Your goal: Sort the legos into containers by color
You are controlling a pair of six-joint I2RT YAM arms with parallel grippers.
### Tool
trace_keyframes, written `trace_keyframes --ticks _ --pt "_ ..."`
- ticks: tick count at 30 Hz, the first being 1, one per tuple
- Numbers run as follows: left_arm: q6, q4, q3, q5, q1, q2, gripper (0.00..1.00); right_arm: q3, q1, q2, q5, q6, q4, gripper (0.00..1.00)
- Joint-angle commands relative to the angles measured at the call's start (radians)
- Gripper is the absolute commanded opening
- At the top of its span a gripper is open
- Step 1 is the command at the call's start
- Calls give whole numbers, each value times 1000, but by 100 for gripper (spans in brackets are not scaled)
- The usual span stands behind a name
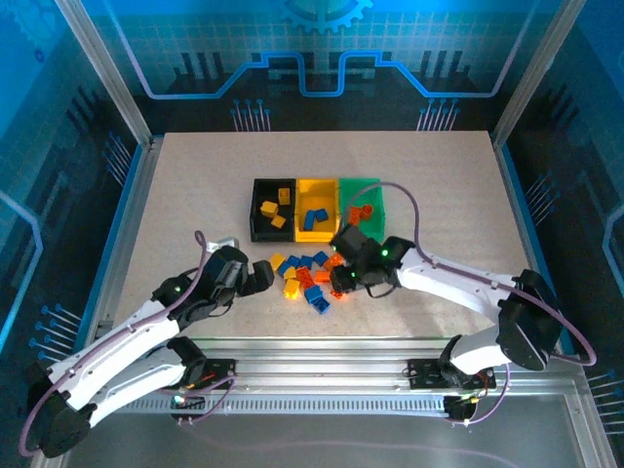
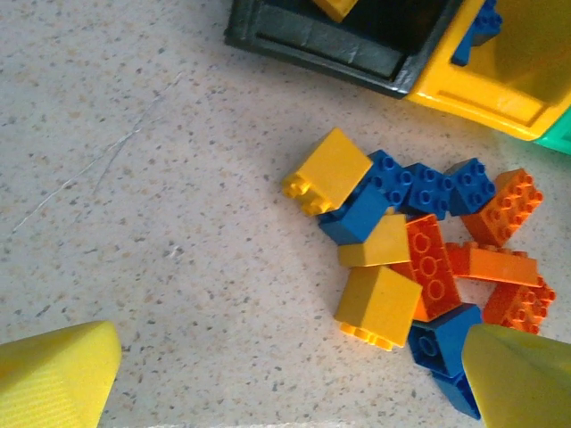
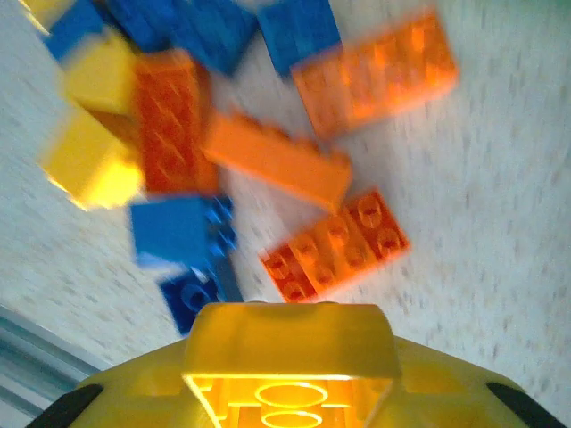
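Right wrist: right pincer pinches a brick just beside the loose legos; left pincer spread near them.

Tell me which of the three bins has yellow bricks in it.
The black bin, leftmost in the row: yellow bricks lie in it. The yellow bin holds blue bricks, the green bin orange-red ones.
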State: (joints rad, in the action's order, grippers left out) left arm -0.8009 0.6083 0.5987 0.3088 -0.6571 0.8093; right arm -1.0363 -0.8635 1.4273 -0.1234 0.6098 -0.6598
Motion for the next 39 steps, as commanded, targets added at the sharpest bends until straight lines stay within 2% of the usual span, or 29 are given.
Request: trace_keyframes --ticks 1,7,14,17,20,23,27,29,32,39 --pt "-58 61 -41 27 6 -39 99 -201 23 106 37 -90 26 35" --pt "-80 76 -61 7 6 -83 99 -606 48 449 78 -140 20 35" --pt "-81 92 -65 -11 7 -92 99 -1049 77 821 90 -128 -91 37" --pt "-77 97 -65 -19 7 -91 99 -1188 91 936 104 -112 -140 44" --pt "-74 99 -66 -23 8 -91 99 -1257 109 988 149 -92 -143 62" --pt "-70 98 -68 -24 8 -92 99 -1263 116 971 183 -82 -104 72" --pt "-63 69 -71 -36 8 -82 99 -1233 116 905 187 -91 -70 73" --pt "-50 45 -69 -49 7 -64 99 -1176 116 817 183 -95 -39 72" --pt "-17 -10 -55 -81 8 -14 99 -1041 117 699 172 -89 22 71" --pt "51 -153 21 -169 -32 225 83 -593 136 367 140 -66 164 70"
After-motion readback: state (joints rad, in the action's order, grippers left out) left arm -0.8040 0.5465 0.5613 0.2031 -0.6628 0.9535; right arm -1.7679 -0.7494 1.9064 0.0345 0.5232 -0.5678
